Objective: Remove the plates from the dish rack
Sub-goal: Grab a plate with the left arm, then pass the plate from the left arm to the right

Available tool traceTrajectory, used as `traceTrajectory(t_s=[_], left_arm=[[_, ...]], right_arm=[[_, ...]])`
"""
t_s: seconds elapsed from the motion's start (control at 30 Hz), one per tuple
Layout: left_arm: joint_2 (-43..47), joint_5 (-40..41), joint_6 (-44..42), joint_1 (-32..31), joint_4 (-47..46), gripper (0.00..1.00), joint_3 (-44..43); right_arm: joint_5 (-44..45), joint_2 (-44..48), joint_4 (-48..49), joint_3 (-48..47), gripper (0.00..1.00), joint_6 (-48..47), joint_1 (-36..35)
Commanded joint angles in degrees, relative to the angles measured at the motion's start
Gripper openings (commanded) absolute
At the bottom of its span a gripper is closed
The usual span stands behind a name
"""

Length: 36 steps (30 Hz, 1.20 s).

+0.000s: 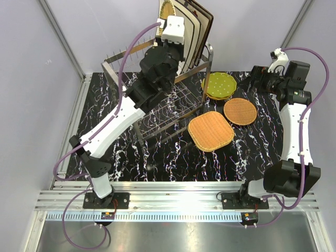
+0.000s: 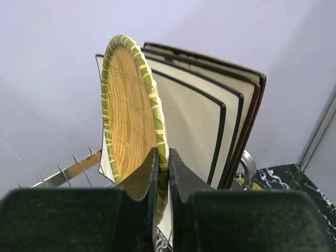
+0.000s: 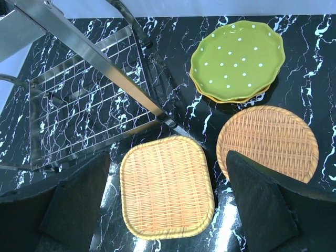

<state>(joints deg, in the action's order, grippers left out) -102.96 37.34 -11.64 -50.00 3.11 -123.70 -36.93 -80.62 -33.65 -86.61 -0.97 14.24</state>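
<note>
Bright, even light; glare on the metal rail at 6 o'clock in the top view; the left claw is slightly blurred.

White veins streak the black worktop, white dots speckle the green plate, and green-yellow banding rims the tan wicker plate.

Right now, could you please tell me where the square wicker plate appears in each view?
Top external: square wicker plate, centre-right.
Left wrist: not in it.
Right wrist: bottom centre.
Shared landmark: the dish rack, just left of the plate in both views.
</note>
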Motion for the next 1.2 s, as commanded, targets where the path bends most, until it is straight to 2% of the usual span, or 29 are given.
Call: traceTrajectory(t_s=[0.0, 0.27, 0.53, 0.67, 0.87, 1.07, 1.17], left_arm=[[5.66, -3.94, -1.1, -0.19, -6.98, 0.0, 1.7], [15.13, -10.88, -6.02, -1.41, -7.95, 0.0, 11.89], [26.3, -17.64, -17.97, -4.49, -8.83, 0.0, 26.03], [30.44, -20.2, -23.5, -6.33, -7.78, 0.0, 30.44], [35.01, -22.49, -32.99, -10.2, -5.05, 0.0, 36.5], [37.21, -20.82, -40.55, -14.51, -4.35, 0.0, 41.08], [37.3, -19.42, -44.25, -16.79, -4.08, 0.0, 42.84]], right_arm=[[-2.09, 2.13, 1.75, -2.86, 1.0, 0.71, -0.44], [-8.94, 2.66, 0.69, -3.92, 1.0, 0.62, -0.44], [-17.37, 4.68, -0.19, -5.58, 1.0, -0.08, -0.53], [-21.34, 5.3, -1.24, -7.08, 1.0, 0.62, -0.53], [-26.08, 6.97, 2.43, -6.38, 1.0, 9.47, -0.53], [-34.87, 8.28, 12.18, -4.01, 1.0, 24.93, -0.53], [-36.98, 9.08, 14.22, -3.74, 1.0, 29.09, -0.62]])
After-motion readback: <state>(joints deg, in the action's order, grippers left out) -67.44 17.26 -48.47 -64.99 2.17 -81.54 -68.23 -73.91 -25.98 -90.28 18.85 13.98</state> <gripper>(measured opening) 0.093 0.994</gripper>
